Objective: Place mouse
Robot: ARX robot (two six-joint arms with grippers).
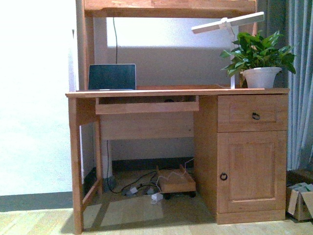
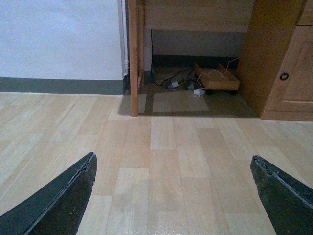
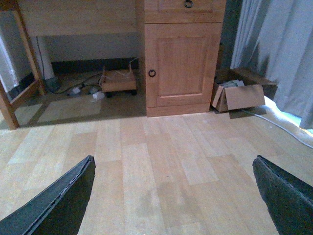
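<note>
Jaws gape wide on the left gripper and right gripper, both empty above the floor. Desk stands ahead.

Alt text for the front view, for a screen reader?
A light-brown wooden desk with a right-hand drawer and cupboard faces the camera. On top stand a dark rectangular screen at left and a leafy green plant in a white pot under a white lamp at right. No robot arm shows.

Matte black, tapered jaws, rough-edged.
</note>
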